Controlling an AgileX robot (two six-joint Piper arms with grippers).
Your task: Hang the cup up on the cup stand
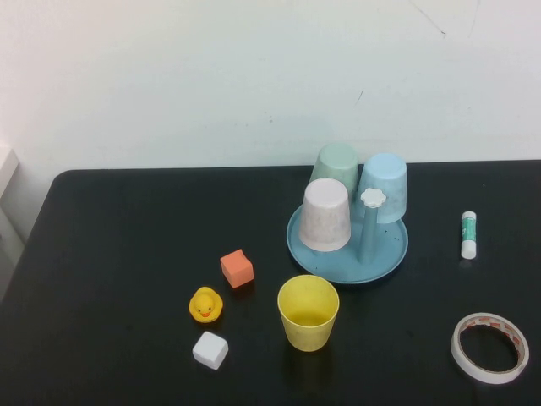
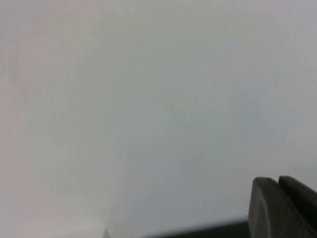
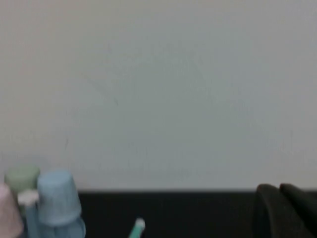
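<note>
The yellow cup (image 1: 308,313) stands upright, mouth up, on the black table just in front of the cup stand. The teal-blue cup stand (image 1: 387,252) has a peg topped by a white flower knob (image 1: 373,198). Neither arm shows in the high view. My left gripper (image 2: 277,182) shows only in its wrist view, fingertips together, facing the pale wall. My right gripper (image 3: 279,188) shows only in its wrist view, fingertips together and empty, far from the stand (image 3: 74,230).
A pale pink cup (image 1: 325,216), a green cup (image 1: 336,165) and a light blue cup (image 1: 383,186) hang upside down on the stand. A rubber duck (image 1: 205,305), an orange cube (image 1: 237,268) and a white cube (image 1: 210,350) lie left. A glue stick (image 1: 469,234) and a tape roll (image 1: 489,348) lie right.
</note>
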